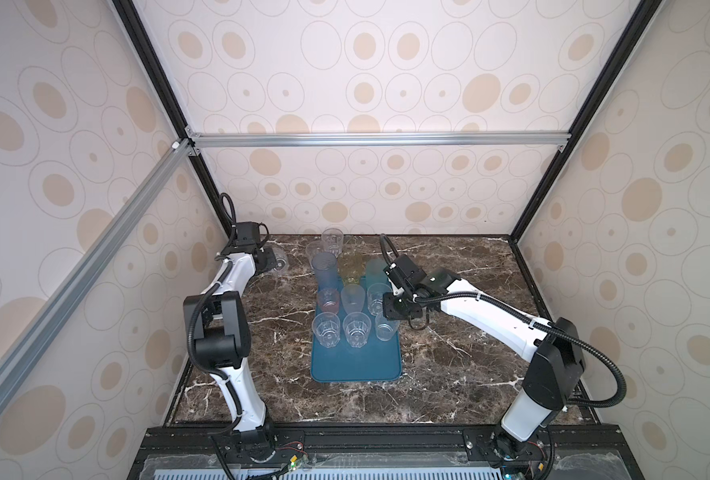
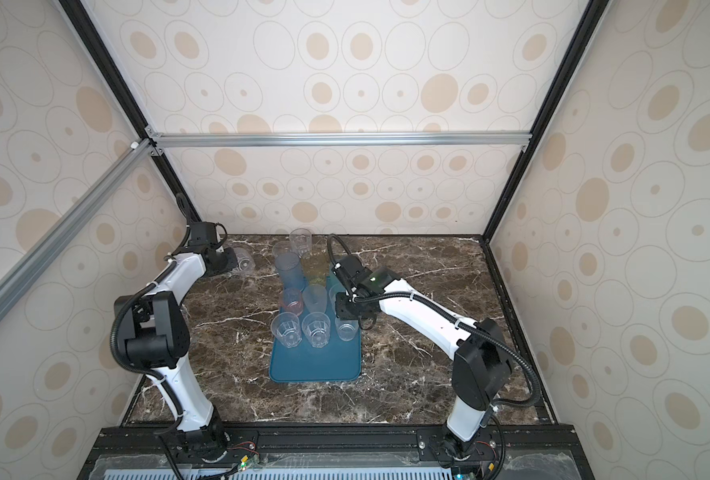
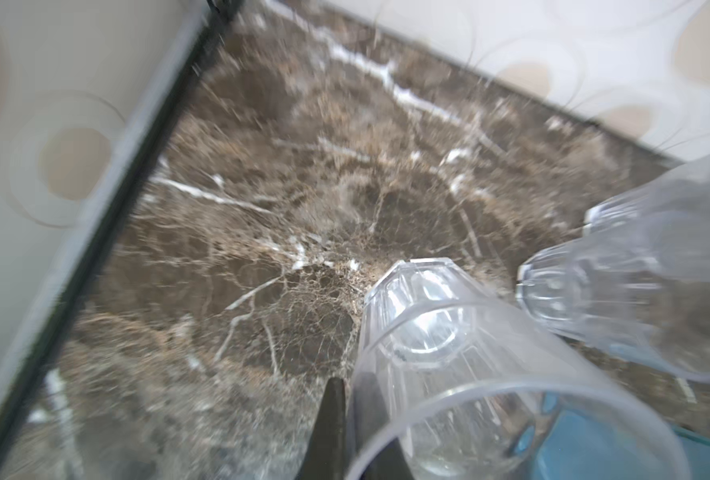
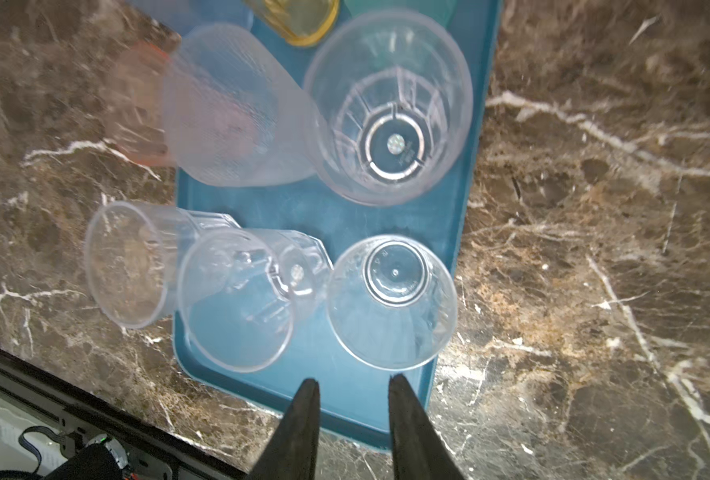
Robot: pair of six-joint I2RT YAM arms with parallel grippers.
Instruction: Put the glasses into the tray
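On the teal tray (image 1: 355,365), clear and tinted glasses (image 1: 356,329) in rows

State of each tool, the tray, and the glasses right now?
Left tool, shut on clear glass.
Clear glass, held, tilted.
Right tool, open, empty.
Tray, flat on table, near end bare.
Tray glasses, upright, three rows.
Back glasses, two, upright; on tray or not, cannot tell.

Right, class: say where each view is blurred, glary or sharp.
Left wrist view: marble tabletop smeared by motion blur, held clear faceted glass sharper. Right wrist view: pink glass soft, bright glare on the marble beside the tray. Both top views: evenly lit, sharp.
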